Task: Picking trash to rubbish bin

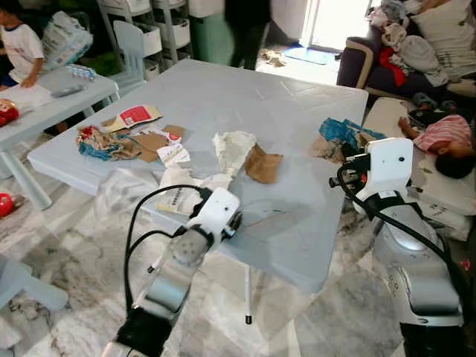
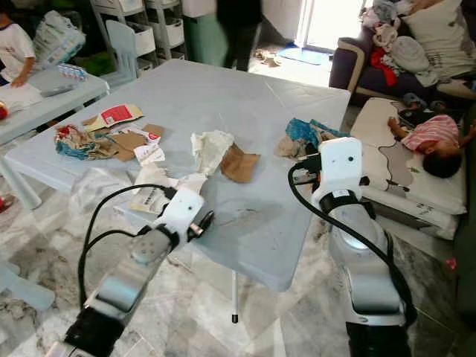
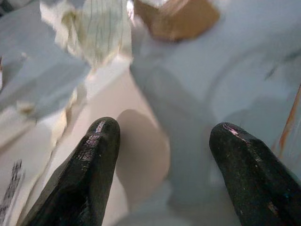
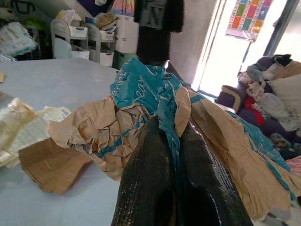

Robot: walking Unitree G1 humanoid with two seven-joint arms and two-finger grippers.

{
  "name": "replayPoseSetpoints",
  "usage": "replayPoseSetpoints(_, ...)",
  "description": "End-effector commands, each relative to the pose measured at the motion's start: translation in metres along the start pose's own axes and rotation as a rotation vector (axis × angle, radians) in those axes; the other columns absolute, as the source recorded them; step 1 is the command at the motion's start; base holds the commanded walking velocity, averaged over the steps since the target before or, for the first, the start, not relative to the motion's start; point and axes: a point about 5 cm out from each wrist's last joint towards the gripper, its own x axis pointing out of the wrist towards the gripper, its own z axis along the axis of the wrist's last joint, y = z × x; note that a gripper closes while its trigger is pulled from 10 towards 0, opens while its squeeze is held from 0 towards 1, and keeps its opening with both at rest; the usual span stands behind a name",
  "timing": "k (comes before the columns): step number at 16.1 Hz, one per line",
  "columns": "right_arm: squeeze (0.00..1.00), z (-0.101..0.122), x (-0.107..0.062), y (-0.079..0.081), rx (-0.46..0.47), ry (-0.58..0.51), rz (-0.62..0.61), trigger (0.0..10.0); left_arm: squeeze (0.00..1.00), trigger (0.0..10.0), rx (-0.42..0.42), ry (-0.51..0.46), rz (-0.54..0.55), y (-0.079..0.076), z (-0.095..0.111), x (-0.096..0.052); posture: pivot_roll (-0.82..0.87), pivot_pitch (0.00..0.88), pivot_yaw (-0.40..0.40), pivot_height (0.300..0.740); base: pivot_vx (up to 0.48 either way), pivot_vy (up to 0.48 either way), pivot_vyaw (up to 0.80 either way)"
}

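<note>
Right wrist view: right gripper [image 4: 176,141] pinched shut on crumpled teal-and-brown paper [image 4: 141,94]. Left gripper [image 3: 162,141] spread open above smooth grey table [image 1: 297,223], near creased white paper [image 3: 94,33] and torn cardboard [image 3: 178,19].

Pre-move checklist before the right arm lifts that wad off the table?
1. Right gripper shut on the teal-and-brown paper wad: ok.
2. Wad free of the brown cardboard scrap nearby: ok, they lie apart.
3. Left gripper open and holding nothing, over the white paper at the near table edge: ok.
4. Rubbish bin located: cannot tell.
5. Person lying on the mattress beside the right arm, clear of the swing path: cannot tell.
</note>
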Motion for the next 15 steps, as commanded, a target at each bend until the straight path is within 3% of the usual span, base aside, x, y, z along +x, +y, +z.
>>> replayPoseSetpoints(1,0.0,-0.001,0.001,-0.002,0.015,0.006,-0.02,0.0,0.0,10.0,0.023,0.012,-0.018,-0.002,-0.003,-0.002,-0.03,0.007,-0.022,0.74,0.0,0.0,0.0)
replayPoseSetpoints(5,0.0,-0.004,0.0,0.0,0.052,0.022,-0.016,0.0,0.0,10.0,0.04,0.05,0.019,0.008,-0.014,-0.007,-0.03,0.012,-0.027,0.74,0.0,0.0,0.0)
replayPoseSetpoints(6,0.0,-0.004,0.001,0.0,0.065,0.021,-0.021,0.0,0.0,6.5,0.044,0.062,0.024,0.009,-0.021,-0.006,-0.03,0.012,-0.027,0.74,0.0,0.0,0.0)
replayPoseSetpoints(7,0.0,-0.002,0.002,0.0,0.069,0.014,-0.021,0.0,0.0,0.0,0.04,0.068,0.035,0.01,-0.026,-0.006,-0.03,0.01,-0.026,0.74,0.0,0.0,0.0)
replayPoseSetpoints(15,0.0,0.0,0.005,0.003,0.129,-0.003,-0.013,0.0,0.0,0.0,0.031,0.011,0.102,0.026,-0.024,0.003,-0.04,0.006,-0.022,0.74,0.0,0.0,0.0)
